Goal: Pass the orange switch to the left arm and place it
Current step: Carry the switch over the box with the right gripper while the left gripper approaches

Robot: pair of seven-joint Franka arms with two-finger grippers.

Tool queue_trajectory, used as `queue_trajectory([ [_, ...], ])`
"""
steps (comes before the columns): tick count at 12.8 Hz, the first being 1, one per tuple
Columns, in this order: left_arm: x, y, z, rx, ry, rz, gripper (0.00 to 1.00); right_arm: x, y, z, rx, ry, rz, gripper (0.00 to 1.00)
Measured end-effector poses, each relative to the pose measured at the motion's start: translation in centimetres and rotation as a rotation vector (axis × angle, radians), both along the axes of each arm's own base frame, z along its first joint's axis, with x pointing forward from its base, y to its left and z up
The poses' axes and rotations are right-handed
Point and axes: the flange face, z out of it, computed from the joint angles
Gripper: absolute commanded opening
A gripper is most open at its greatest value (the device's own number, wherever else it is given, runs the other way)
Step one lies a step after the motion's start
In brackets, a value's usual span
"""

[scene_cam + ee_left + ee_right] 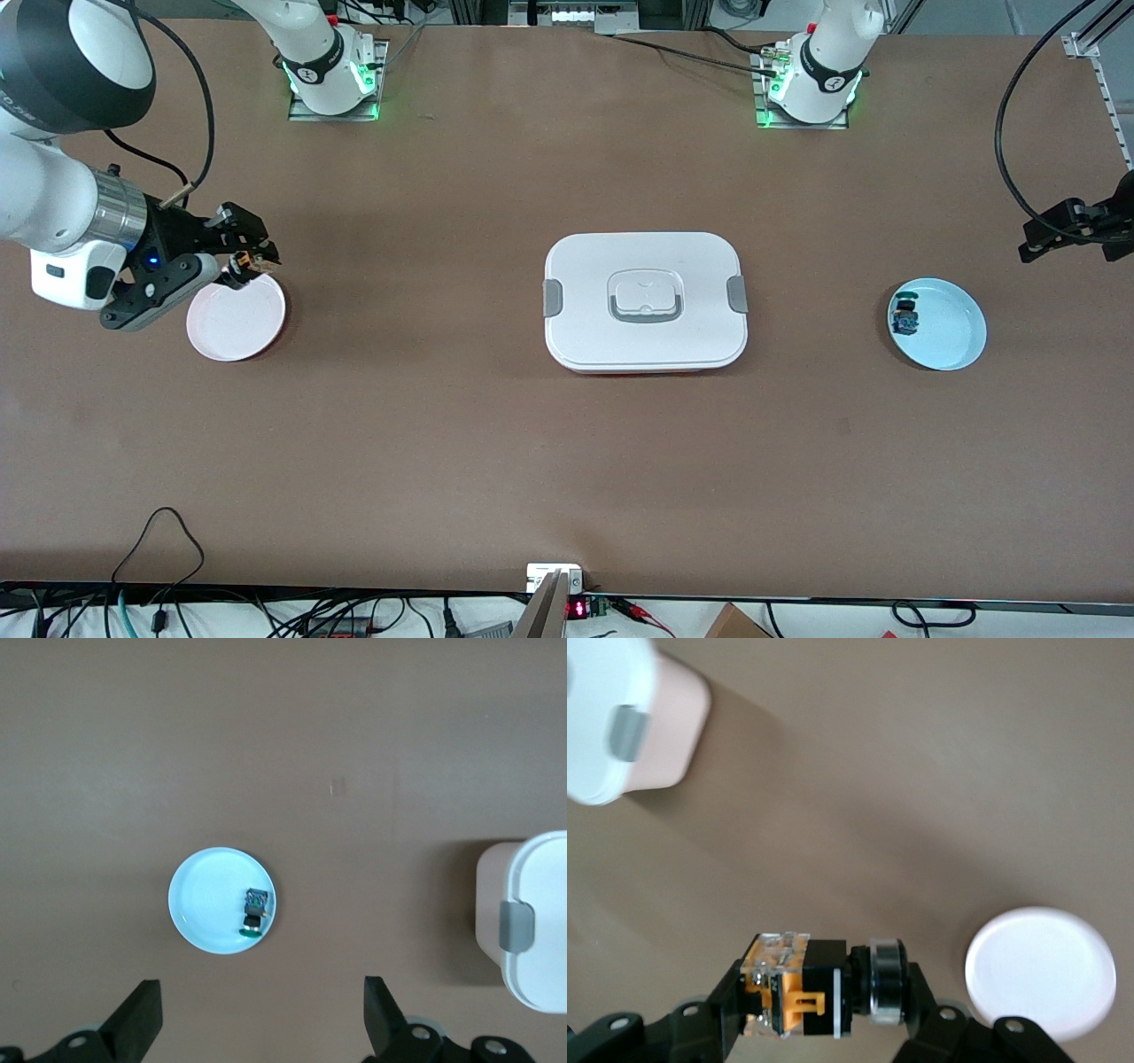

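Observation:
The orange switch (242, 262), a black body with an orange end, is clamped between the fingers of my right gripper (249, 258). I hold it in the air over the rim of a white plate (232, 326) at the right arm's end of the table. In the right wrist view the switch (819, 985) lies crosswise in the shut gripper (824, 994), with the plate (1040, 973) below. The white box (645, 301) with grey clasps sits at the table's middle. My left gripper (1050, 232) hangs open and empty above the left arm's end of the table; its open fingers frame bare table in the left wrist view (263, 1019).
A light blue plate (955, 330) at the left arm's end holds a small switch with a blue-green top (905, 316); both show in the left wrist view, plate (205, 902) and switch (255, 911). The box's edge shows in both wrist views (536, 921) (602, 722).

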Motion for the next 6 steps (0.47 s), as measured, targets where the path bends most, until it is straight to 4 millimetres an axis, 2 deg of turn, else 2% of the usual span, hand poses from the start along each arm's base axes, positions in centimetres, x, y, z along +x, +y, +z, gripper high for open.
queue_trajectory([
  [3,-0.3,-2.2,1.8,-0.143,-0.005,-0.016,1.0,0.5,0.7,-0.4,0.224,-0.05,0.123,0.0],
  [5,0.2,-2.7,1.0,-0.235,0.007,-0.009,1.0,1.0,1.4,-0.4,0.365,-0.123,0.205,0.0],
  [6,0.8,-2.1,-0.1,-0.305,0.021,0.014,1.0,1.1,1.9,-0.4,0.436,-0.172,0.256,0.0],
])
